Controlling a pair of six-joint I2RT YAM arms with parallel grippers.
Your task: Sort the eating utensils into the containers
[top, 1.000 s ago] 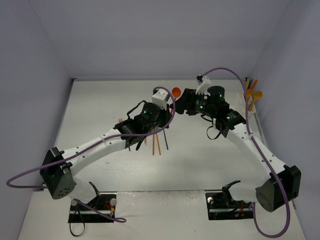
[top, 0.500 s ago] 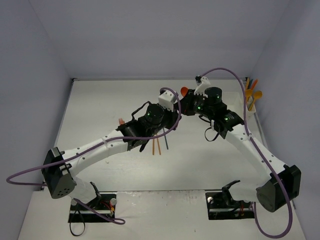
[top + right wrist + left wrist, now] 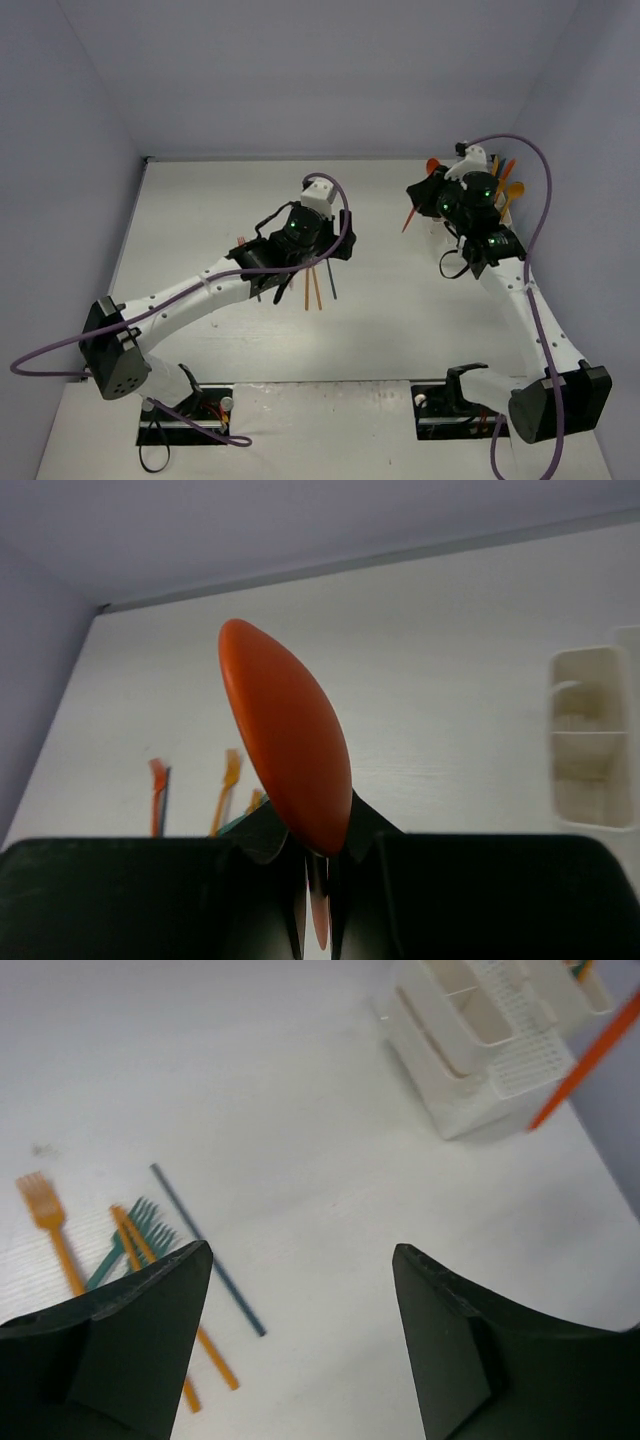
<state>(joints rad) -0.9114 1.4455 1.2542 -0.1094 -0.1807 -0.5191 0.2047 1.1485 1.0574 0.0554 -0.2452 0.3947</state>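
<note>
- Right fingers (image 3: 375, 840) clenched on the orange spoon (image 3: 290, 750); the white holder (image 3: 590, 745) lies to their right, by the desk's (image 3: 200, 220) right edge, nearest this arm.
- Left fingers (image 3: 130, 1330) released, empty, above loose forks (image 3: 130, 1235) mid-desk.

Holder (image 3: 470, 1070) sits at the table (image 3: 200, 210) right edge, toward the far corner; I count several standing utensils (image 3: 514, 188) in it. Loose utensils (image 3: 130, 1245) lie mid-table, well left. One spoon (image 3: 285, 750) up off the table, between them.

Loose utensils (image 3: 315, 285) lie mid-table under left arm (image 3: 200, 290). White holder (image 3: 470, 1110) at far right; right gripper (image 3: 318, 850), clamped on red-orange spoon (image 3: 285, 750), crowds its left side. Far-left tabletop (image 3: 200, 200) open.
</note>
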